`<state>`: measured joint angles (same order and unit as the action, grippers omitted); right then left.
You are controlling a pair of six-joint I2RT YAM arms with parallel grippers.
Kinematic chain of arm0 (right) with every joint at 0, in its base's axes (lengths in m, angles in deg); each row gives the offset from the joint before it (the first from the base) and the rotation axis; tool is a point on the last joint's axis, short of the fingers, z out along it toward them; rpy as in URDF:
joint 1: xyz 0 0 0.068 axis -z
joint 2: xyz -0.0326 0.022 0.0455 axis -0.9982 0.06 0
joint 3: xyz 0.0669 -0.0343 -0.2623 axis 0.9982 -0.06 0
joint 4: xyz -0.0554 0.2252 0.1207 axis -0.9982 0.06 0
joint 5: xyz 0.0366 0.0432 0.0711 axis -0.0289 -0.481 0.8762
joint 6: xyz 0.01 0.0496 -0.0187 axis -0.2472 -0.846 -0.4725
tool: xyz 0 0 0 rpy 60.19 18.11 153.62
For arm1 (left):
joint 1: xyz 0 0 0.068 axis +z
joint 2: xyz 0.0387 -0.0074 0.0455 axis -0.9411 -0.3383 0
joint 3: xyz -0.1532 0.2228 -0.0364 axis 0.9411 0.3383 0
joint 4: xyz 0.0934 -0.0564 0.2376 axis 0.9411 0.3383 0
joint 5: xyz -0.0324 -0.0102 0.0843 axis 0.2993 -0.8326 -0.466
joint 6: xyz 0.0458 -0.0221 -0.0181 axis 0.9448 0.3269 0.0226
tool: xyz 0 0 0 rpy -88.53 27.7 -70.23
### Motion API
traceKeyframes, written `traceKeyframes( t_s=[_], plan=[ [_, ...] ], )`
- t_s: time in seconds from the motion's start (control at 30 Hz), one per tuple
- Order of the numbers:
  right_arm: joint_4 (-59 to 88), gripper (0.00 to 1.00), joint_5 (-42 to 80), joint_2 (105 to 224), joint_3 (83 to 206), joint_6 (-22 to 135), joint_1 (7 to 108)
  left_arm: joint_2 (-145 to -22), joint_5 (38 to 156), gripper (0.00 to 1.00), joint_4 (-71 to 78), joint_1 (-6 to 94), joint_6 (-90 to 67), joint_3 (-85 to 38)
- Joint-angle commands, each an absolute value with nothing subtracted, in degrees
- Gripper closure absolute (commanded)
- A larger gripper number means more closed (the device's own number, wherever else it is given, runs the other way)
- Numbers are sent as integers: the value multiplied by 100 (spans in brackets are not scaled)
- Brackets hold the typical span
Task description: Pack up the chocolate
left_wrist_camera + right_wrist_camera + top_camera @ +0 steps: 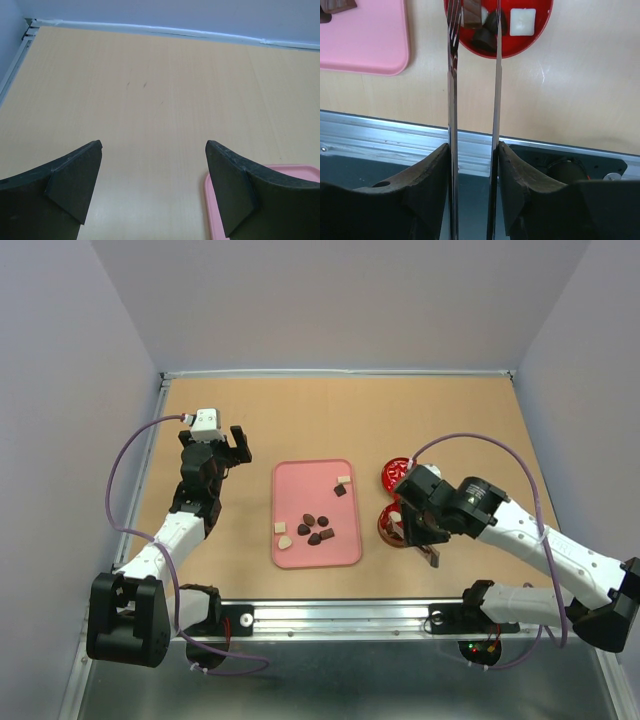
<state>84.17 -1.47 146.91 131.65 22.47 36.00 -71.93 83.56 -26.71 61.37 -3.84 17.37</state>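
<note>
Pink tray (345,555): 1.
Chocolate (314,538) on the tray: 9 pieces (6 dark, 3 cream).
Red tin halves: 2, a far half (395,472) and a near half (541,20).
The near half holds at least 2 cream pieces (522,21); its dark pieces can't be counted.
Metal tongs (452,100): 1 pair.

Before me lies a tan, wood-grained counter (450,410), evenly lit, with only soft shadows. Plain pale lavender-grey walls close it in: a back wall (340,300), a left wall (60,390) and a right wall (590,360). A thin white strip (340,372), perhaps sealant, runs along the far edge. A silver metal rail (340,618) borders the near edge.
</note>
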Motion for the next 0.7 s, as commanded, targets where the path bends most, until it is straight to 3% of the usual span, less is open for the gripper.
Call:
traceKeyframes(
  t_s=[0.0,0.3,0.67],
  plan=[
    [8394,54,-671,14697,13723,2347,3638,-7058,8379,4,-2826,6170,-414,1612],
    [7534,54,-971,15461,14383,3146,3638,-7058,8361,4,-2834,6170,-405,1620],
    [6259,52,-224,16560,14507,3894,3804,-7076,8388,4,-2834,6171,-414,1612]
  ],
)
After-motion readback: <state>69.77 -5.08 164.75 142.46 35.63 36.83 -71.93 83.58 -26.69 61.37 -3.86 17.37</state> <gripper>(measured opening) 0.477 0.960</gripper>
